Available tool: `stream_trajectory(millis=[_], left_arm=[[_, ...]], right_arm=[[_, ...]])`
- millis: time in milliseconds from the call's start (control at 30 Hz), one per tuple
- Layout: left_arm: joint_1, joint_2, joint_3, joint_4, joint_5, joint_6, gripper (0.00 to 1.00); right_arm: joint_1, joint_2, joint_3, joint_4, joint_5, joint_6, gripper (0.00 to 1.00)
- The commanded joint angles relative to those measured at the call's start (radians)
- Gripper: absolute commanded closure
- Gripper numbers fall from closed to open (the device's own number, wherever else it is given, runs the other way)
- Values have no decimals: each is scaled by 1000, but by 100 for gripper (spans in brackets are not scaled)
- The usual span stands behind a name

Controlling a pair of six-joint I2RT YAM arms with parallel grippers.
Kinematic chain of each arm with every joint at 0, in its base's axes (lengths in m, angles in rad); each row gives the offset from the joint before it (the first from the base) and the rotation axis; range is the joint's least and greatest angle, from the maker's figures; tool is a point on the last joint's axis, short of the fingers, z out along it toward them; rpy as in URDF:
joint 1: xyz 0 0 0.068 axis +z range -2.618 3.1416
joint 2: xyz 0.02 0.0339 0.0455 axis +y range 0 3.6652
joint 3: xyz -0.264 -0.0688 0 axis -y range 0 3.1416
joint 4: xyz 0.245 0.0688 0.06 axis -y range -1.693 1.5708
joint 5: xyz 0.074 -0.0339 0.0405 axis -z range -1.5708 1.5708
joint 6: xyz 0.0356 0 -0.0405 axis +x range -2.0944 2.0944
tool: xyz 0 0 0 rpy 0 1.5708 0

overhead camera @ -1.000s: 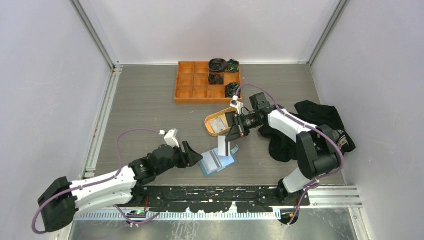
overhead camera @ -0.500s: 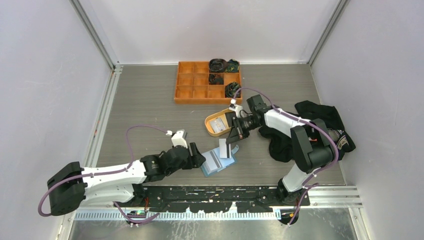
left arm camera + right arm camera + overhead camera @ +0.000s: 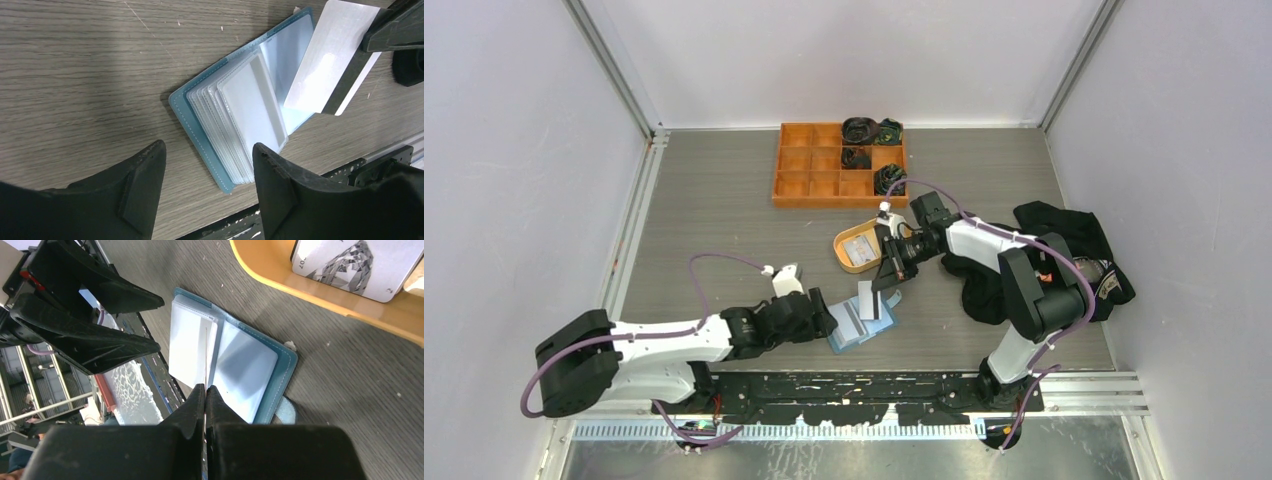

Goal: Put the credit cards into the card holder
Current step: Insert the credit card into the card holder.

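While pinching white card [image 3: 327, 55] over open card holder [image 3: 235, 105] with right gripper [image 3: 205, 389], holding left gripper [image 3: 208, 147] spread apart just beside holder.

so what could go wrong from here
1. The right claw holds the card on edge over the open card holder. Its clear sleeves lie tightly stacked, so the edge may miss a slot mouth and skid across the top.
2. The left claw is open and does not visibly pin the holder, so a push from the card could slide it.
3. Both claws are close together and might bump.
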Motion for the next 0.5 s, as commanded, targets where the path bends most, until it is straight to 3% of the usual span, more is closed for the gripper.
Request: stream_trajectory(millis=[0, 467], left_arm=[[-7, 54, 71, -1, -14, -14, 36], [-2, 147, 138, -138, -40, 11, 46]], right_arm=[[7, 10, -4, 46, -12, 30, 99], [16, 14, -76, 156, 0, 150, 99]])
